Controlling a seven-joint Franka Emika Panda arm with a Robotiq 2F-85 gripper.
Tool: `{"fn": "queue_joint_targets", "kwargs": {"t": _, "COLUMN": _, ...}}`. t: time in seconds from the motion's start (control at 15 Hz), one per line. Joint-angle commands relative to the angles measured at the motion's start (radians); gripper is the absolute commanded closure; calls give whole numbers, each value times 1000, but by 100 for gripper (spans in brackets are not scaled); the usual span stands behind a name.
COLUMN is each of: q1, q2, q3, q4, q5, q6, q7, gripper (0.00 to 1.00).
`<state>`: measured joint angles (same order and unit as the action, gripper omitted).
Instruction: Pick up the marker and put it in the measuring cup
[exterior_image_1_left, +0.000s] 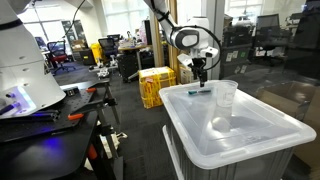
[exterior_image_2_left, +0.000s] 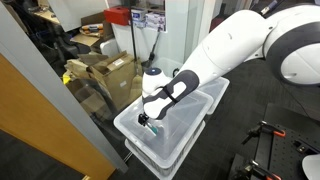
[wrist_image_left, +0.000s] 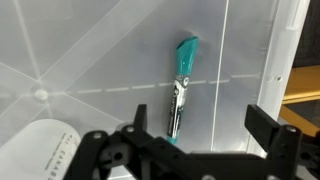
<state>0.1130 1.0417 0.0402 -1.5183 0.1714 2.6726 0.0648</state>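
Observation:
The marker (wrist_image_left: 181, 85) is a thin dark stick with a teal cap. It lies flat on the white lid of the storage bin (wrist_image_left: 90, 60). In both exterior views it shows as a small blue-teal spot (exterior_image_1_left: 202, 95) (exterior_image_2_left: 152, 127) right under the fingers. My gripper (wrist_image_left: 200, 125) is open and empty, hovering just above the marker, whose lower end sits near one finger. The gripper also shows in both exterior views (exterior_image_1_left: 201, 73) (exterior_image_2_left: 147, 119). The clear measuring cup (exterior_image_1_left: 226, 100) stands upright on the lid beside the gripper. Its rim shows at the wrist view's lower corner (wrist_image_left: 42, 150).
The translucent white storage bin (exterior_image_1_left: 262, 137) stands on the floor with its lid edge close to the marker (wrist_image_left: 268, 70). Yellow crates (exterior_image_1_left: 155, 86) stand behind it. A dark workbench with tools (exterior_image_1_left: 55, 116) is to one side. Cardboard boxes (exterior_image_2_left: 108, 75) sit behind a glass partition.

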Motion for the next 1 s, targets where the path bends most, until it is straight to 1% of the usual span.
{"fn": "queue_joint_targets", "kwargs": {"t": 0.0, "q1": 1, "q2": 67, "q3": -3, "q4": 121, "q5": -35, "q6": -80, "q7": 30, "gripper": 0}}
{"fn": "queue_joint_targets", "kwargs": {"t": 0.47, "q1": 14, "q2": 160, "q3": -12, "q4": 255, "q5": -48, "q6": -151, "q7": 44, "gripper": 0}}
{"fn": "queue_joint_targets", "kwargs": {"t": 0.93, "q1": 17, "q2": 229, "q3": -11, "q4": 349, "q5": -51, "q6": -195, "q7": 47, "gripper": 1}}
